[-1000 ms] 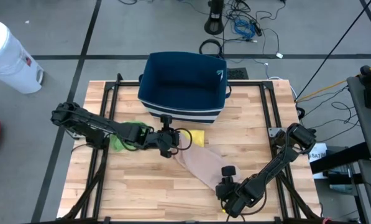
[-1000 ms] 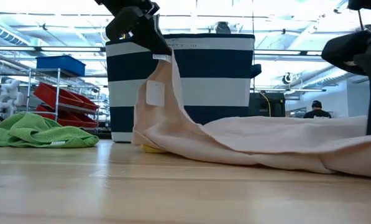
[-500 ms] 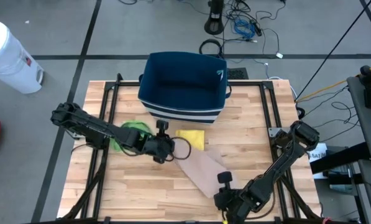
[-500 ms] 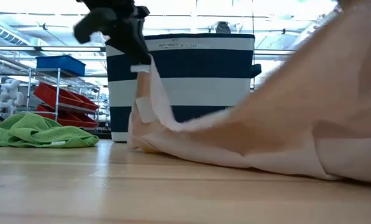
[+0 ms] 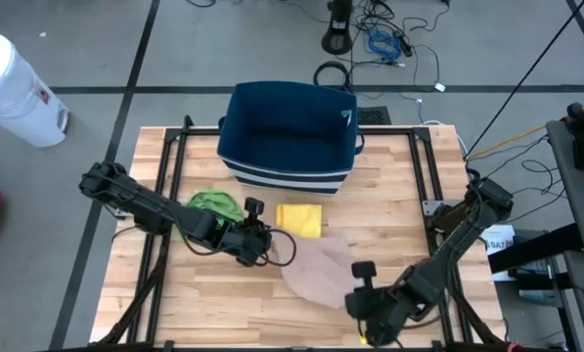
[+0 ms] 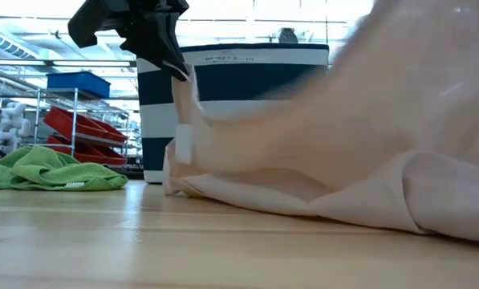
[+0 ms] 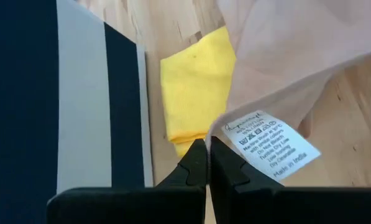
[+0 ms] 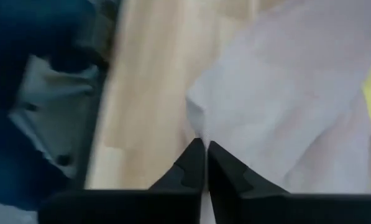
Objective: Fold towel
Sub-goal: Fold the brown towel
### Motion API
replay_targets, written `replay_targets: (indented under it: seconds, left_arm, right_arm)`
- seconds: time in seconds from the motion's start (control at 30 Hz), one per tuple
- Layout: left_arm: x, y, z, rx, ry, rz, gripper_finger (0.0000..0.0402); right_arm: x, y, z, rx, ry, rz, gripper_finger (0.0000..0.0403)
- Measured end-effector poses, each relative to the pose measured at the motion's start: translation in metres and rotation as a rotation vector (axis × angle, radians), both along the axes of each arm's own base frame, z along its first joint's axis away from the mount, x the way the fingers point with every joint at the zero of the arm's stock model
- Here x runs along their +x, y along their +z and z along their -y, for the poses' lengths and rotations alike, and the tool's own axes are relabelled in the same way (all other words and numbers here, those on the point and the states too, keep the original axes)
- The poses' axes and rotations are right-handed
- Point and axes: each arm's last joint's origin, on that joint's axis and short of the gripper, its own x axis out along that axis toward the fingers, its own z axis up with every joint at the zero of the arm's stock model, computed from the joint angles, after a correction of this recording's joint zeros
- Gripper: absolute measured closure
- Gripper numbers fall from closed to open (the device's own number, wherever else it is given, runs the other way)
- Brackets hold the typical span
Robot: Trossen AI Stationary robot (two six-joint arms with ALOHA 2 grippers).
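1. Both arms hold the beige towel point(image 5: 316, 269) at mid-table: the left gripper point(image 7: 206, 163) is pinched tight on the corner that carries the care label point(image 7: 270, 142), and the right gripper point(image 8: 203, 157) is clamped on an edge near the table's front, with the cloth draped between them.
2. Risk: each grip looks thin, catching only the hem, so a corner may well slip free if the arms pull apart too hard.
3. Risk: the towel sags in a loose bunch rather than a flat sheet, so a fold laid from here would likely come out creased or skewed.
4. A yellow cloth point(image 5: 300, 218) lies just beyond the left gripper, next to the towel's far edge; the towel could drag it along.
5. The navy striped basket point(image 5: 289, 134) stands farther beyond, limiting room to spread.
6. A green cloth point(image 5: 213, 204) sits beside the left arm, clear of the towel.
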Motion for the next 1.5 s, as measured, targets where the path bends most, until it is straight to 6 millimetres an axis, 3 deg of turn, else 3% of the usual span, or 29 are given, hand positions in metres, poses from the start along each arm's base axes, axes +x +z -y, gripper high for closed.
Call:
replay_targets:
  seconds: [0.1, 0.27, 0.37, 0.47, 0.77, 0.97, 1.13, 1.33, 1.5]
  left_arm:
    - [0.001, 0.000, -0.002, -0.001, 0.008, 0.003, 0.0401]
    - [0.005, -0.005, -0.005, -0.009, 0.014, -0.012, 0.0401]
    - [0.012, -0.015, -0.006, -0.010, 0.017, -0.043, 0.0401]
    - [0.019, -0.030, -0.007, 0.006, 0.027, -0.093, 0.0401]
    - [0.037, -0.065, -0.019, 0.041, 0.055, -0.187, 0.0401]
    - [0.044, -0.066, -0.027, 0.041, 0.065, -0.152, 0.0401]
    - [0.051, -0.063, -0.027, 0.061, 0.022, -0.098, 0.0401]
    - [0.055, -0.053, -0.023, 0.077, -0.028, -0.023, 0.0401]
    - [0.045, -0.027, -0.018, 0.095, -0.022, 0.063, 0.0401]
  right_arm:
    - [0.002, -0.021, 0.014, -0.049, -0.057, -0.075, 0.0360]
    - [-0.004, -0.055, 0.042, -0.109, -0.177, -0.193, 0.0263]
    - [-0.011, -0.071, 0.058, -0.155, -0.277, -0.253, 0.0214]
    - [-0.014, -0.079, 0.065, -0.175, -0.309, -0.274, 0.0194]
    - [-0.014, -0.066, 0.039, -0.185, -0.190, -0.119, 0.0227]
    - [-0.010, -0.064, 0.007, -0.037, -0.077, 0.034, 0.0255]
    - [-0.002, -0.075, -0.008, -0.009, -0.017, 0.109, 0.0270]
    - [0.010, -0.077, 0.004, -0.183, -0.143, 0.266, 0.0283]
    - [0.030, -0.072, 0.019, -0.210, -0.221, 0.350, 0.0283]
